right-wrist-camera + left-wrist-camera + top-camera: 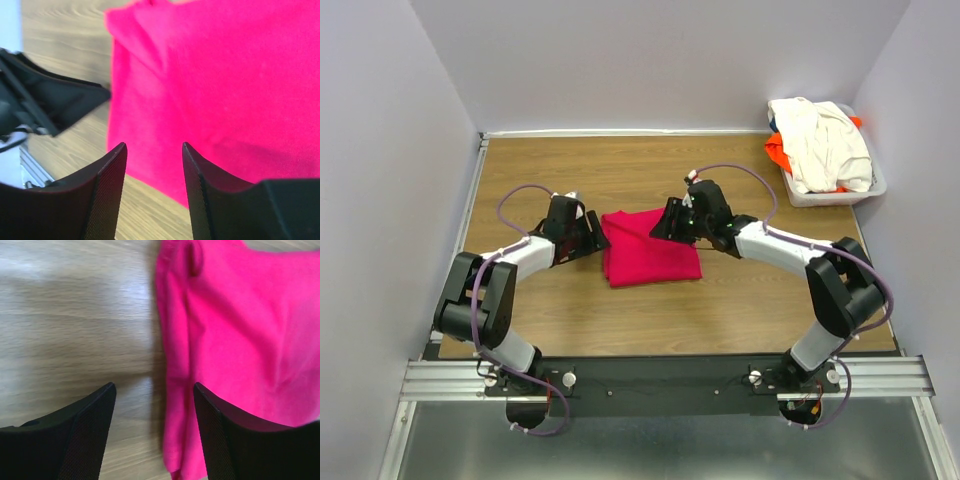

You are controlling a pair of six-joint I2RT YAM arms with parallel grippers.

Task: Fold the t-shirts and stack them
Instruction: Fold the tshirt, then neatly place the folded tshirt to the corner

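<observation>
A crimson-pink t-shirt point(650, 248) lies folded into a rough square in the middle of the table. My left gripper point(598, 232) hovers at its left edge, open, with the cloth's edge point(177, 390) lying below the gap between its fingers. My right gripper point(660, 222) is over the shirt's far right part, open and empty, the pink cloth point(225, 90) beneath it. A cream-white t-shirt point(820, 140) is piled in the basket at the back right, with an orange t-shirt point(778, 152) showing under it.
The white plastic basket point(840, 195) stands in the back right corner against the wall. The wooden table point(620, 320) is enclosed by pale walls on three sides. In the right wrist view the left gripper point(55, 102) shows just beyond the shirt's edge.
</observation>
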